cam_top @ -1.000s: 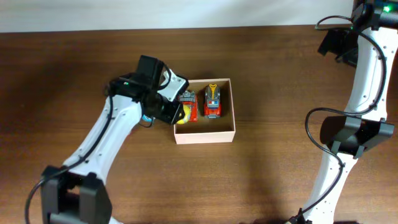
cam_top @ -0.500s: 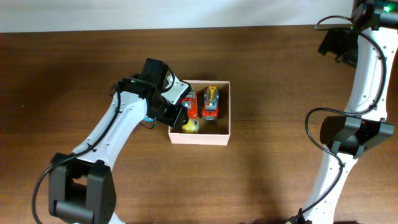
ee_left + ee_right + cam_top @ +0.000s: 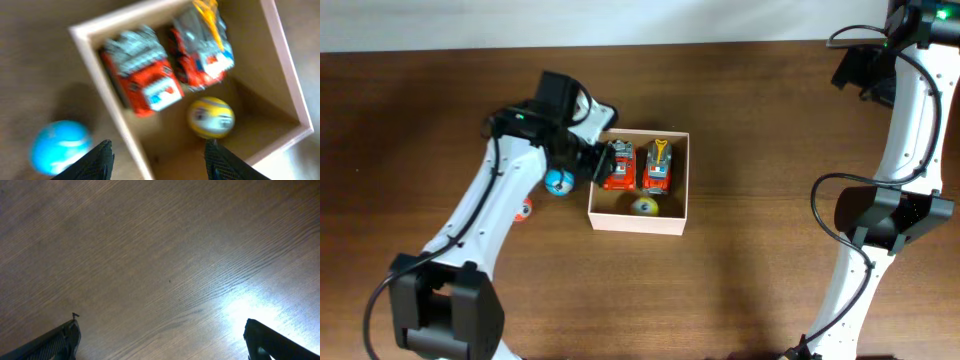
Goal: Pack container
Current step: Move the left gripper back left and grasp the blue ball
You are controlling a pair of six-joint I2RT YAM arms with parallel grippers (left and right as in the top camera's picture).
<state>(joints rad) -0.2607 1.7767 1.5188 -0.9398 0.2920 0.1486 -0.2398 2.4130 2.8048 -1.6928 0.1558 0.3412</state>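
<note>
**A:** Where is the container sitting?

**B:** The container is sitting on the table, a little left of the middle. It is holding two toy trucks side by side and a yellow ball in front of them.

**A:** And what is the left claw doing?

**B:** The left claw is hovering over the container's left wall. Its fingers are about half open and are carrying nothing.

**A:** So which way is the next piece lying?

**B:** I am judging it to be the blue ball. It is resting on the table just outside that left wall, beside the box and not in it. In the wrist view it is showing out past the claw's left finger, not between the two. The claw is therefore needing to shift sideways, away from the box and across the wall, before it is straddling the ball.

**A:** Is any long axis mattering?

**B:** No, it is round. Only the nearby wall is crowding the approach.

**A:** Is anything else waiting?

**B:** An orange-and-white ball is peeking out beside the left arm, farther from the box.

**A:** Which arm is nearer?

**B:** The left, plainly. The right claw is hanging wide and empty over bare table, well apart on the far right.
</note>
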